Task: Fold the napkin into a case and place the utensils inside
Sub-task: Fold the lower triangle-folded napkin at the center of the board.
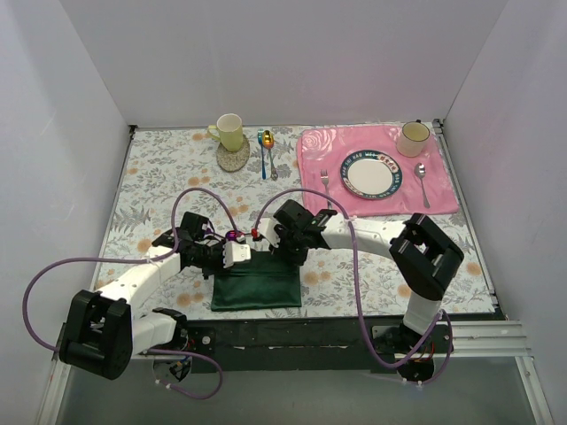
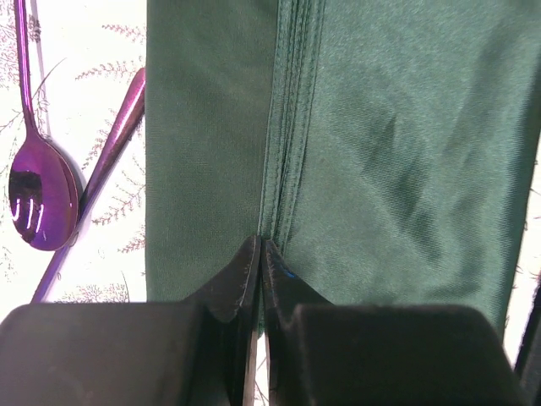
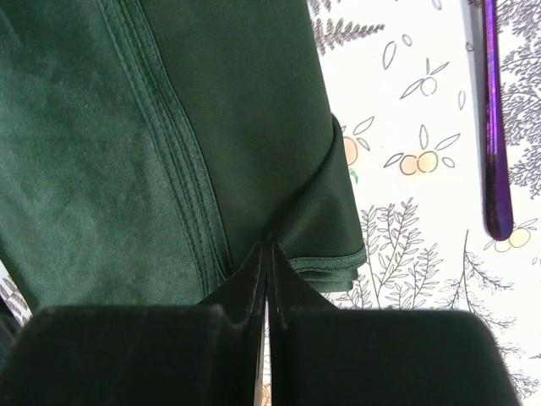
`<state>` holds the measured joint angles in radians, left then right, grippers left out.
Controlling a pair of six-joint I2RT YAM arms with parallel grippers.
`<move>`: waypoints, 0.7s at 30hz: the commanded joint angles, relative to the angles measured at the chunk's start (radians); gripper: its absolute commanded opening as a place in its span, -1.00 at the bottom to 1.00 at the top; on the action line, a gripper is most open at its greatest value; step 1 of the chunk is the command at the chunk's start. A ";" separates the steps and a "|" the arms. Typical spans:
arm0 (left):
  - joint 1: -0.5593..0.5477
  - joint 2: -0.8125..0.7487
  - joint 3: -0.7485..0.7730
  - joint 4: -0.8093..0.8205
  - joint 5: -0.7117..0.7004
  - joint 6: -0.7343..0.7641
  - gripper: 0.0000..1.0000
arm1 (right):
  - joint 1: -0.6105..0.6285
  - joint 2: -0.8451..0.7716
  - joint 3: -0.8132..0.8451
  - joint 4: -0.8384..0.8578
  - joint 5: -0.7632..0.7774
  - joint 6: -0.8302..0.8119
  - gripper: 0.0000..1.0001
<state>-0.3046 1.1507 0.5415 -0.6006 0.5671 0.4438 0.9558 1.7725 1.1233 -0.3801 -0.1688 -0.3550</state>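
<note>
Folding is being performed: the napkin (image 1: 257,289), lying near the front of the table (image 1: 159,173), is being clamped at its left and right sides by the left gripper (image 2: 259,247) and right gripper (image 3: 268,247). The next move probably calls for both ends to be carried over together, evenly.

The left gripper (image 1: 241,258) and right gripper (image 1: 268,248) are at the left and right sides of the folded dark green napkin (image 1: 257,290), with a plate (image 1: 371,173) on a pink placemat (image 1: 443,190) beyond its right and a yellow mug (image 1: 230,131) beyond its left.

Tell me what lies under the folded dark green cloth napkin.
The floral tablecloth shows around the dark green cloth napkin. The area beneath it and between its layers is covered. The shiny purple metal spoon lies beside it, uncovered.
</note>
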 commanded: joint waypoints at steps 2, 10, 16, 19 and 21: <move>-0.005 -0.043 0.041 -0.056 0.057 0.001 -1.00 | 0.000 -0.051 0.017 -0.036 -0.040 -0.027 -0.97; -0.005 -0.075 0.055 -0.110 0.102 0.027 -1.00 | 0.000 -0.080 0.023 -0.065 -0.095 -0.029 -0.97; -0.005 -0.078 0.052 -0.131 0.099 0.039 -1.00 | 0.000 -0.096 0.013 -0.097 -0.120 -0.035 -0.97; -0.005 -0.065 0.049 -0.133 0.102 0.041 -1.00 | 0.000 -0.087 -0.010 -0.082 -0.117 -0.038 -0.97; -0.007 -0.049 0.046 -0.128 0.099 0.038 -1.00 | 0.000 -0.064 -0.025 -0.066 -0.107 -0.042 -0.97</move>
<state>-0.3050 1.0924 0.5640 -0.7155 0.6334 0.4675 0.9558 1.7096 1.1179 -0.4496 -0.2623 -0.3790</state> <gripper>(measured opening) 0.009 0.023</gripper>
